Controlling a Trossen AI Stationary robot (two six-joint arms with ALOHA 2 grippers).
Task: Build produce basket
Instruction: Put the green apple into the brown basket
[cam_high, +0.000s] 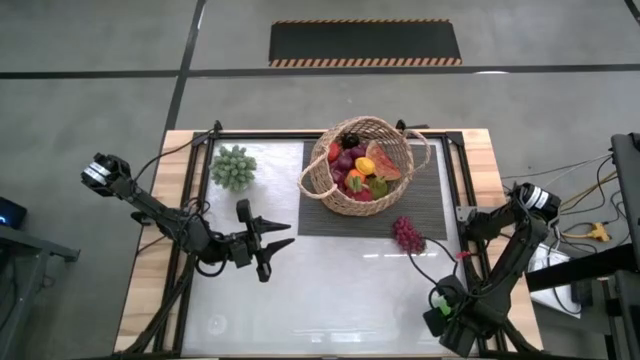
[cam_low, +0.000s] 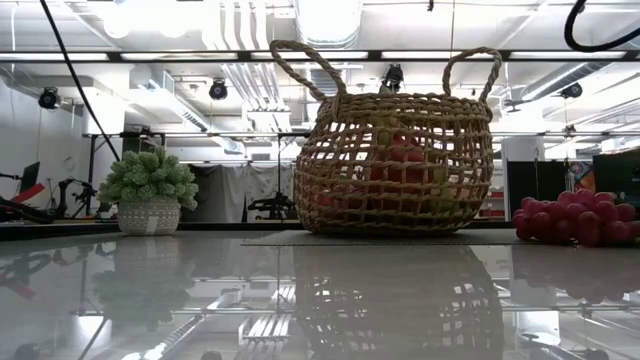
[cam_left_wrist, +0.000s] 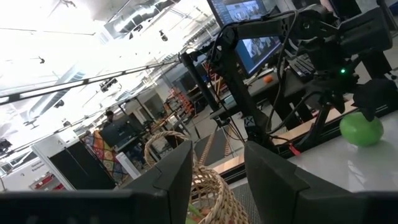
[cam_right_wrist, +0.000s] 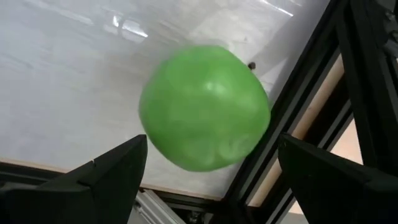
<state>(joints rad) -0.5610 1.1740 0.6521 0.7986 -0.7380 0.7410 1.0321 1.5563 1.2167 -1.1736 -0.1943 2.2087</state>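
Over the green apple (cam_right_wrist: 204, 107), my right hand (cam_right_wrist: 208, 177) gapes empty; I'll centre, drop, squeeze w/o nudging it.

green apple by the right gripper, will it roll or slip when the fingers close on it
Probably. The green apple looks round and smooth, so it could roll on the glossy table if nudged. The right gripper stands open above it; hard flat fingers may squeeze it out unless centred.
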